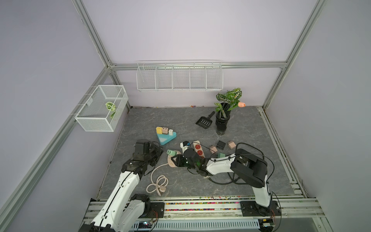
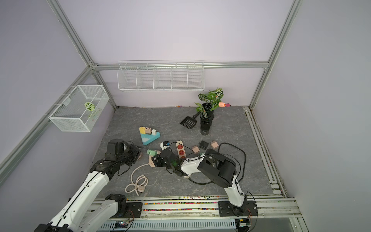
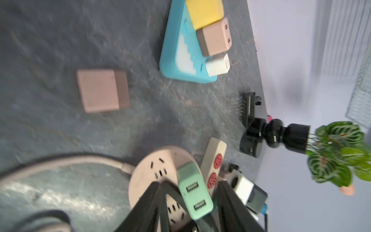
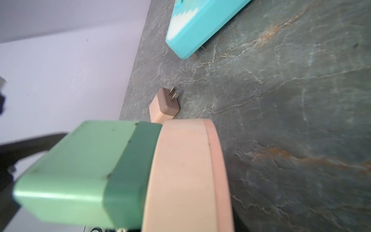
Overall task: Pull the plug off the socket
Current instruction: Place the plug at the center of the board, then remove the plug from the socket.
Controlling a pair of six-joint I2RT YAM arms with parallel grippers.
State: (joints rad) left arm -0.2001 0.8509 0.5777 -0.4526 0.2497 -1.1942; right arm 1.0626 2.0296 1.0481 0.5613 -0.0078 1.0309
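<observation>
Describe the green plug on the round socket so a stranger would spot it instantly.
On the grey marble table, find the round pink socket trailing a coiled cord. The green plug sits in it, the only adapter plugged in there, two USB ports showing.

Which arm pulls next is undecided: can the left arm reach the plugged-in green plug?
Probably yes: the green plug stands up from its socket, top uncovered, the left arm close beside it.
</observation>
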